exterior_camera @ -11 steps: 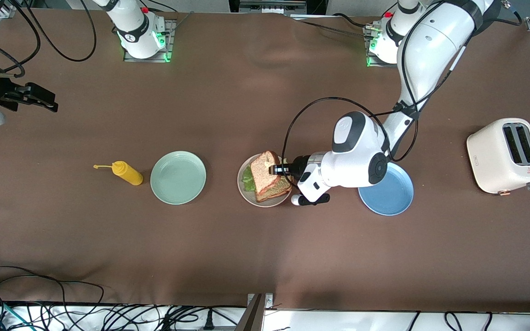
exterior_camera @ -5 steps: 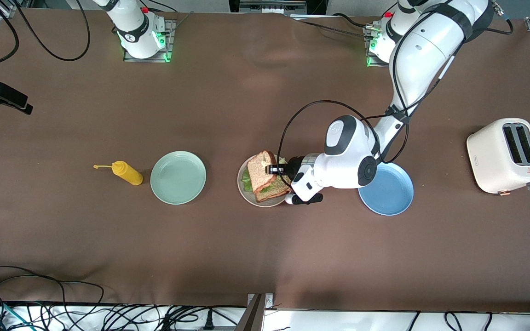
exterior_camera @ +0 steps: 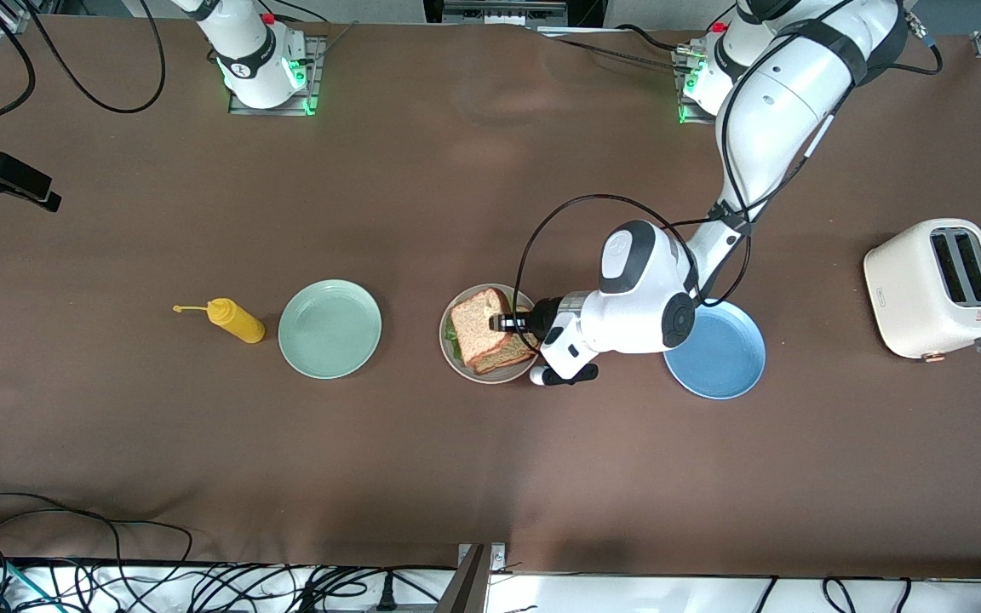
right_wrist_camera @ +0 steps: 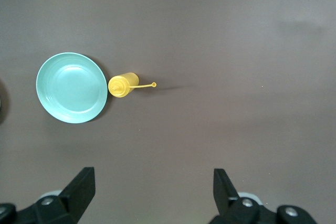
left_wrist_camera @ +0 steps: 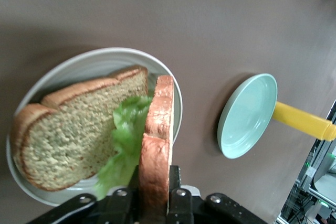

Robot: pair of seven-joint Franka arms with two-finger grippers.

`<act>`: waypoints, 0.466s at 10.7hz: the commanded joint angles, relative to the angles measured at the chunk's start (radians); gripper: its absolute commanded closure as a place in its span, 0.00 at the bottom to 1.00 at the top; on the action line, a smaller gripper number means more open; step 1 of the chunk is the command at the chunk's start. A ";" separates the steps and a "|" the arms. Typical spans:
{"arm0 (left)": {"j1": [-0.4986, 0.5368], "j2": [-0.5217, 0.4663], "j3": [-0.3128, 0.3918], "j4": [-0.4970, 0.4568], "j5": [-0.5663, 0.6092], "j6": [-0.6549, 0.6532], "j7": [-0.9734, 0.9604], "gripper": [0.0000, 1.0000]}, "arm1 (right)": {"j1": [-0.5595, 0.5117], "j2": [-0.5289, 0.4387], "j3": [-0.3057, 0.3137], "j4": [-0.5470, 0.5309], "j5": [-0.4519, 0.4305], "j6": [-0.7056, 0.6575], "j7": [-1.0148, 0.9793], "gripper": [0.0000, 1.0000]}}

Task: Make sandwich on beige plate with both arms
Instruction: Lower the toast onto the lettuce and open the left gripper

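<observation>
The beige plate [exterior_camera: 450, 356] [left_wrist_camera: 84, 61] holds a lower bread slice [exterior_camera: 514, 356] [left_wrist_camera: 68, 129] with a green lettuce leaf [left_wrist_camera: 123, 140] on it. A second bread slice [exterior_camera: 475, 323] [left_wrist_camera: 157, 129] lies tilted over them, its crust edge pinched between the fingers of my left gripper [exterior_camera: 503, 323] [left_wrist_camera: 154, 179], which is shut on it from the blue plate's side. My right gripper [exterior_camera: 39, 191] [right_wrist_camera: 152, 182] hangs open and empty high over the right arm's end of the table.
A mint-green plate [exterior_camera: 329, 329] [right_wrist_camera: 71, 87] and a yellow squeeze bottle [exterior_camera: 235, 321] [right_wrist_camera: 122, 85] lie toward the right arm's end. A blue plate [exterior_camera: 725, 362] sits under the left arm's wrist. A white toaster [exterior_camera: 937, 288] stands at the left arm's end.
The left gripper has lowered the top slice, still tilted, over the lettuce. The right gripper drew back toward the table's end, then held still.
</observation>
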 commanded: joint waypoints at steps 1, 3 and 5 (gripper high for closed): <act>0.000 -0.009 0.028 0.017 -0.001 0.000 0.014 0.14 | 0.002 0.002 0.002 0.005 0.014 -0.010 0.000 0.00; 0.021 -0.023 0.028 0.007 -0.001 0.000 0.014 0.14 | 0.002 0.002 0.002 0.005 0.014 -0.001 0.000 0.00; 0.044 -0.052 0.047 -0.018 0.000 -0.012 0.005 0.00 | 0.002 0.008 0.002 0.008 0.016 0.011 0.000 0.00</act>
